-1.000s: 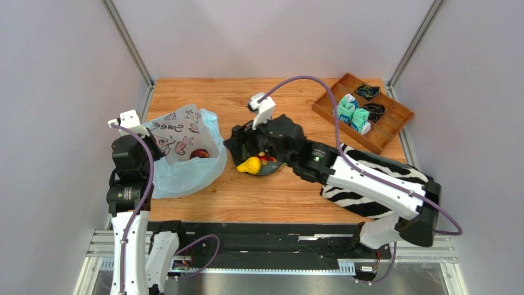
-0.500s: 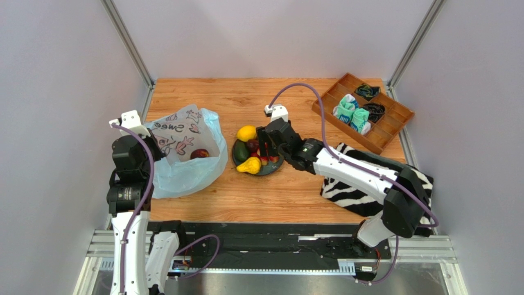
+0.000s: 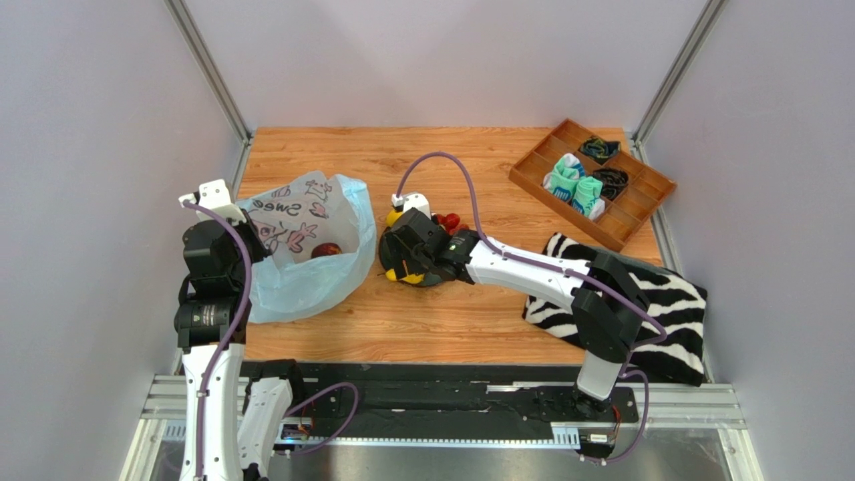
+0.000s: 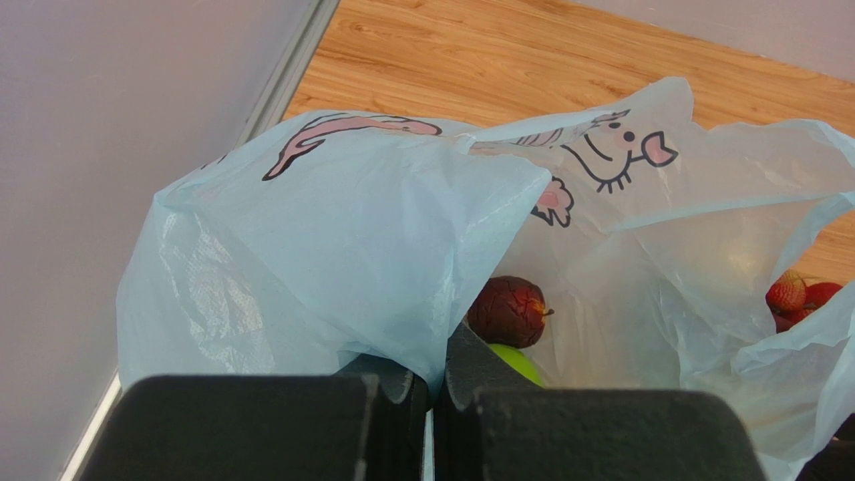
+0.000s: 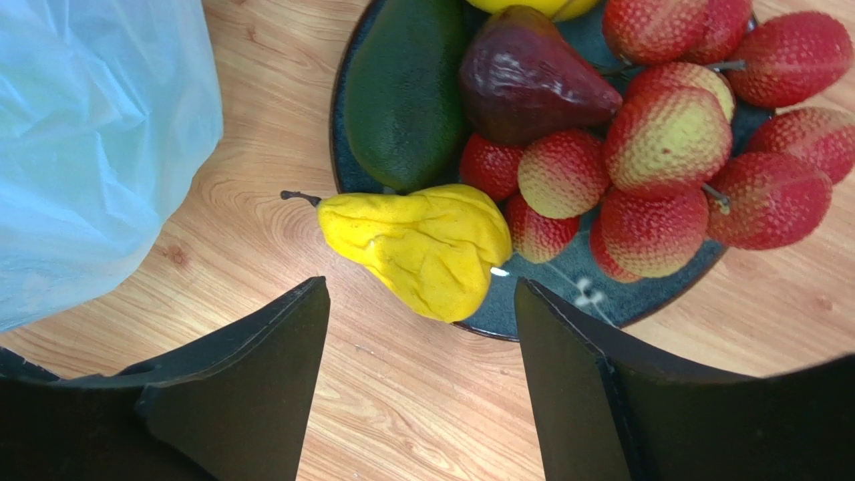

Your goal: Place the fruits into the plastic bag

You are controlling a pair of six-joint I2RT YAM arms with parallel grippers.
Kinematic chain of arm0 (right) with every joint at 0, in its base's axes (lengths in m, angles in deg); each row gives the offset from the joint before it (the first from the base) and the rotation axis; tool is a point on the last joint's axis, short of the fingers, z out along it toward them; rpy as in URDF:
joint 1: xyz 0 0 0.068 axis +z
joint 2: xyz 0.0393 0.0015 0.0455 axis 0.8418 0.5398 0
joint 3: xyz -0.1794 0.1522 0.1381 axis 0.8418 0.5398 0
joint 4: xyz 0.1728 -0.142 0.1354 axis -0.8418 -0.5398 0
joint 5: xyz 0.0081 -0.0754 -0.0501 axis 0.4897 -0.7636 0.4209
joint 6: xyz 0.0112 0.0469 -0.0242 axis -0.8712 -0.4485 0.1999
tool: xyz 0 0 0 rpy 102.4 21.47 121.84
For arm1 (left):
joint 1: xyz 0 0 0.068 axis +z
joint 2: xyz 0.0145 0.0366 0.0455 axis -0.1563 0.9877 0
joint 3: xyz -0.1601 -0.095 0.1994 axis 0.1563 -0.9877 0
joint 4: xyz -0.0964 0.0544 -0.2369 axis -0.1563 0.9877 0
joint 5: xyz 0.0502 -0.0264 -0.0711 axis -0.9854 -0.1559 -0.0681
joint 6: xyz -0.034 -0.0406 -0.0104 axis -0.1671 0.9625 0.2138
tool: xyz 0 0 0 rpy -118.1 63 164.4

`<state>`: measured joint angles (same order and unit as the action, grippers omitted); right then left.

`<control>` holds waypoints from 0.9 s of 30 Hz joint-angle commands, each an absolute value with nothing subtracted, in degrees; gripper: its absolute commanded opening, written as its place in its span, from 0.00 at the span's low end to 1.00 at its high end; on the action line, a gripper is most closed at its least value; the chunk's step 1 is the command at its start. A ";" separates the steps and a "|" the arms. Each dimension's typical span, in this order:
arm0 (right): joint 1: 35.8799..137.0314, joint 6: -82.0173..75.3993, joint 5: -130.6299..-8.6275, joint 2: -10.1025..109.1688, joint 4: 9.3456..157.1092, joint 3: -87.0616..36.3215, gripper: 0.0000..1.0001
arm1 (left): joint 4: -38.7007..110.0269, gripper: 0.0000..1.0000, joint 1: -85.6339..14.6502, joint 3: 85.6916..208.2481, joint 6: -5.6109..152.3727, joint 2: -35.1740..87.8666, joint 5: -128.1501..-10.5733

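The pale blue plastic bag [image 3: 301, 256] stands open at the left. My left gripper [image 4: 437, 386] is shut on its near rim and holds it up. Inside lie a dark red-purple round fruit [image 4: 509, 311] and a green apple [image 4: 517, 363]. My right gripper [image 5: 421, 288] is open and empty, low over the yellow pear [image 5: 421, 246] at the near-left rim of the dark plate [image 5: 592, 291]. On the plate are also a dark green fruit [image 5: 406, 95], a dark red pear-shaped fruit [image 5: 527, 80], several small red ones [image 5: 662, 135] and a lemon [image 3: 394, 216].
The bag's side [image 5: 90, 150] is close to the left of the plate. A zebra-striped cloth [image 3: 652, 301] lies at the near right under the right arm. A wooden tray [image 3: 537, 180] with socks stands at the back right.
My right arm has come down and toward the near side, from over the plate's back to low over the pear at its near-left rim. The left arm and the bag have not moved.
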<state>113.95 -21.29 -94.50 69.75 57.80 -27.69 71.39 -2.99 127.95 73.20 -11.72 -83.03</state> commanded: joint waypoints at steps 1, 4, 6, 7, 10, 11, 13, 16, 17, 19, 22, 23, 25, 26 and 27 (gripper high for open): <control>113.58 -25.40 -94.50 69.00 57.45 -27.61 0.73 | 70.29 0.00 -3.10 127.71 72.44 -11.53 -81.93; 113.49 -26.55 -94.32 68.21 58.42 -25.94 0.76 | 70.37 0.00 -3.10 127.71 72.52 -11.44 -81.84; 113.49 -27.69 -93.88 68.03 58.86 -24.80 0.76 | 70.37 0.00 -3.10 127.71 72.52 -11.53 -81.75; 113.49 -27.96 -93.71 68.12 59.38 -24.53 0.76 | 70.37 0.00 -3.10 127.71 72.61 -11.53 -81.67; 113.40 -29.71 -93.53 68.38 59.74 -23.92 0.76 | 70.37 0.00 -3.10 127.71 72.61 -11.53 -81.49; 113.32 -30.15 -93.70 68.47 59.65 -23.83 0.76 | 70.37 0.00 -3.10 127.71 72.61 -11.53 -81.49; 113.14 -31.21 -93.36 68.73 60.61 -23.30 0.76 | 70.29 0.00 -3.02 127.62 72.70 -11.44 -81.32; 112.79 -32.35 -92.21 69.00 62.11 -22.60 0.75 | 70.29 0.00 -3.02 127.71 72.70 -11.35 -81.23; 112.61 -32.79 -92.21 69.09 62.20 -22.68 0.75 | 70.29 0.00 -3.10 127.71 72.79 -11.27 -81.14; 112.44 -34.11 -92.21 69.61 62.38 -22.86 0.74 | 70.37 0.00 -3.10 127.71 72.79 -11.27 -80.79; 112.08 -35.69 -91.86 70.23 62.29 -23.12 0.72 | 70.37 0.00 -3.10 127.71 72.79 -11.18 -80.52; 112.17 -35.95 -91.95 70.58 62.29 -23.21 0.72 | 70.29 0.00 -3.10 127.71 72.79 -11.18 -80.61; 112.08 -36.48 -91.95 71.02 62.46 -23.39 0.71 | 70.29 0.00 -3.10 127.71 72.79 -11.18 -80.52; 112.17 -37.01 -92.21 71.46 62.47 -23.65 0.71 | 70.37 0.00 -3.10 127.71 72.87 -11.18 -80.52; 112.09 -37.01 -92.21 71.90 62.47 -23.83 0.71 | 70.29 0.00 -3.02 127.71 72.79 -11.18 -80.52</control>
<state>112.35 -34.27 -91.92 70.01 59.92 -22.73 71.39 -2.99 127.95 73.22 -11.21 -81.09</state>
